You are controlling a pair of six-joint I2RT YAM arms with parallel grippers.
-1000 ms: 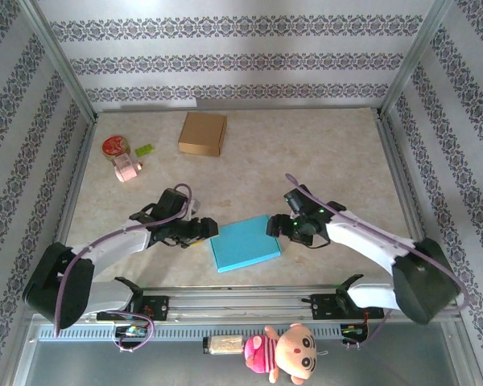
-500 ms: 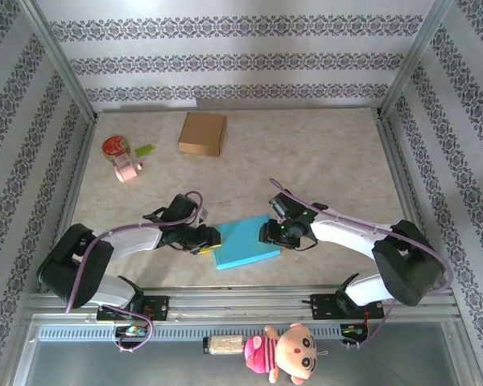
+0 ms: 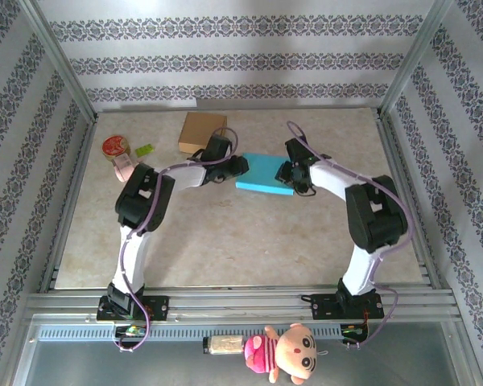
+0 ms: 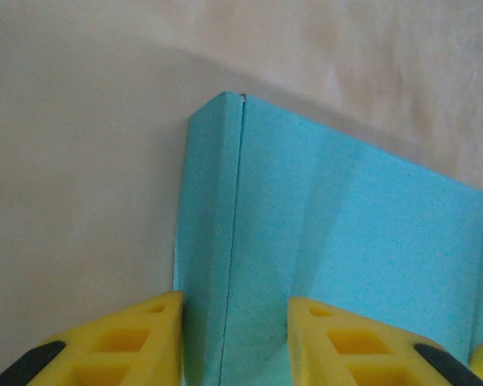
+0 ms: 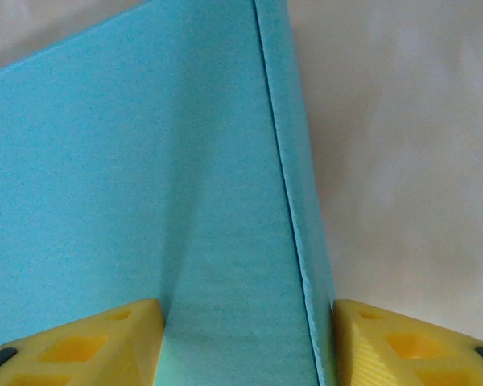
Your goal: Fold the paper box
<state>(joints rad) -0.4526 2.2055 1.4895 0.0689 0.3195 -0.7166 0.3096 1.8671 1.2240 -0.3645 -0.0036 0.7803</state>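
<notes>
In the top view, a blue box [image 3: 264, 174] is seen at the far middle of the table [image 3: 225, 233]. It is held between the left gripper [image 3: 240, 167] and the right gripper [image 3: 287, 174], one at each end. A brown box [image 3: 200, 130] lies just behind the left gripper. A red tin [image 3: 115, 146], a small green piece [image 3: 144, 149] and a pink object [image 3: 127, 168] are placed near the left wall. The print on the tin is too small to be read. A doll [image 3: 294, 351] is laid by the front rail.

In the left wrist view, a folded edge of the blue box is clamped between the yellow fingers [image 4: 129, 342], and a shadow is cast on the table beside it.

In the right wrist view, a narrow side of the box is pressed between the yellow fingers [image 5: 105, 342], which are closed on it.
</notes>
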